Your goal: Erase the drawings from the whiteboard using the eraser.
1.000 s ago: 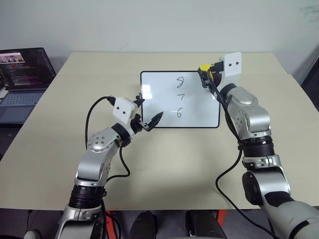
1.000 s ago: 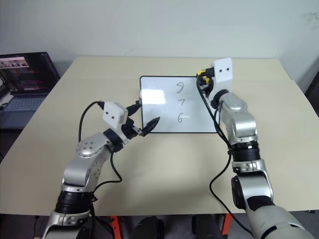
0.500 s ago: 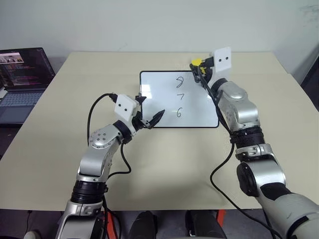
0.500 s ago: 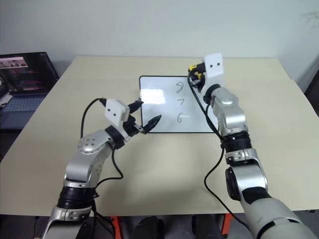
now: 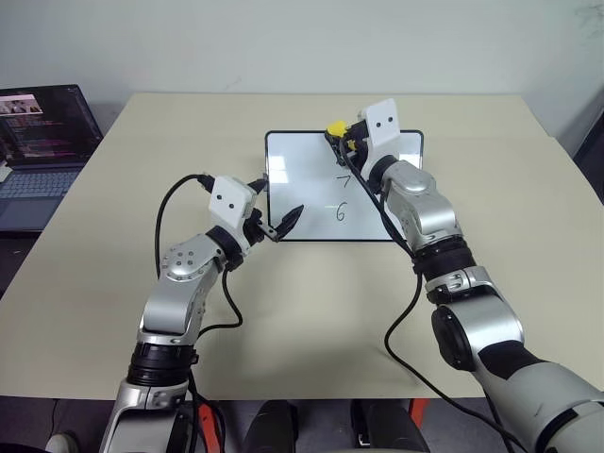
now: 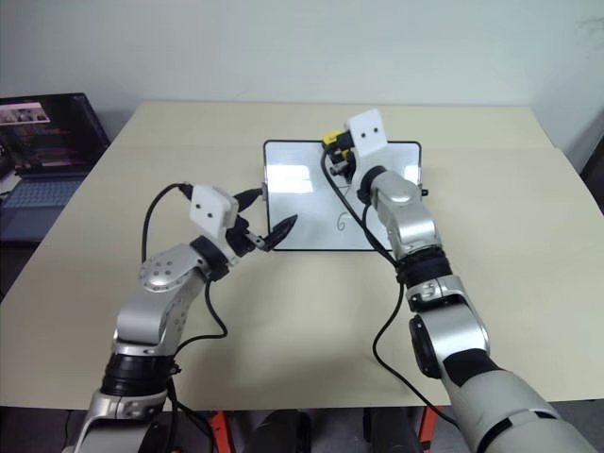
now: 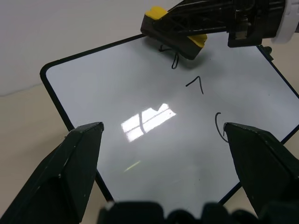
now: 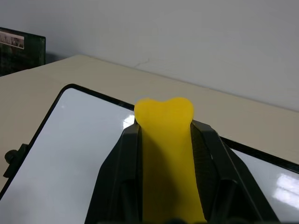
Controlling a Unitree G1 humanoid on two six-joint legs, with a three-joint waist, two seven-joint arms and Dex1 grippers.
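The whiteboard (image 5: 307,165) lies flat at the middle of the table, black-framed. My right gripper (image 5: 338,132) is shut on the yellow eraser (image 5: 335,125), holding it over the top of the column of drawings. In the left wrist view the eraser (image 7: 176,33) covers the upper part of the 8 (image 7: 175,61), its black underside facing the board; whether it touches the board I cannot tell. The 7 (image 5: 344,181) and the 6 (image 5: 340,213) lie bare below it. My left gripper (image 5: 278,200) stands open at the board's near left corner, with nothing held between its fingers.
An open laptop (image 5: 42,142) stands off the table's far left side. The beige table (image 5: 283,311) spreads wide around the board. Black cables hang from both wrists. A pale wall rises behind the table's far edge.
My right gripper has carried the eraser leftward from the board's far right corner to the top digit. The left gripper has kept its place.
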